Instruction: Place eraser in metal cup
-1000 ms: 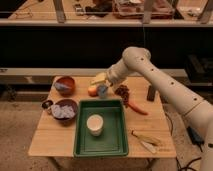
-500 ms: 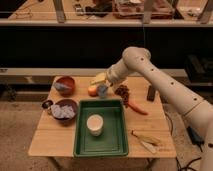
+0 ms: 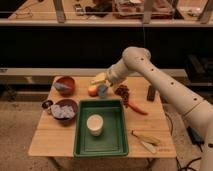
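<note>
One wooden table (image 3: 50,142) before dark shelving (image 3: 60,45); gripper (image 3: 105,80) apparently released, above its rear edge.

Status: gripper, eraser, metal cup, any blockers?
Gripper open, empty, above the grey-blue cup at the back. Eraser untouched, right side; metal cup far left. Apple, grey-blue cup between.

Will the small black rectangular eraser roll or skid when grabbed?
The black rectangular eraser looks flat-sided, so unlikely to roll. Small, so probably light; a nudge may skid it. The gripper hovers open near the grey-blue cup, away from it.
</note>
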Robot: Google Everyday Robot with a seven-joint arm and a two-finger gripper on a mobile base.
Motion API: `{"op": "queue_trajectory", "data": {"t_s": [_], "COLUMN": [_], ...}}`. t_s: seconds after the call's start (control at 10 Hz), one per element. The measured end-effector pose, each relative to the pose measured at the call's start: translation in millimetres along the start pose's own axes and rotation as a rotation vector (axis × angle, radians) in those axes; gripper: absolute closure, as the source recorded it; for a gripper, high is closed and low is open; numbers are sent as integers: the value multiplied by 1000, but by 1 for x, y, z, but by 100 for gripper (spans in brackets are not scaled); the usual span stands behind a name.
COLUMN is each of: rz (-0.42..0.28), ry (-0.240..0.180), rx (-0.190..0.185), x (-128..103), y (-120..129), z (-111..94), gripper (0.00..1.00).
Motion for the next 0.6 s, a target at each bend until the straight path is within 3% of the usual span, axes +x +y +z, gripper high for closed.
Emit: {"op": "queue_trajectory", "data": {"t_s": [0.6], "rz": [-1], "ry": [4], "rx": [-13], "x": [1], "y": [0], "z": [-2], "gripper": [20]}}
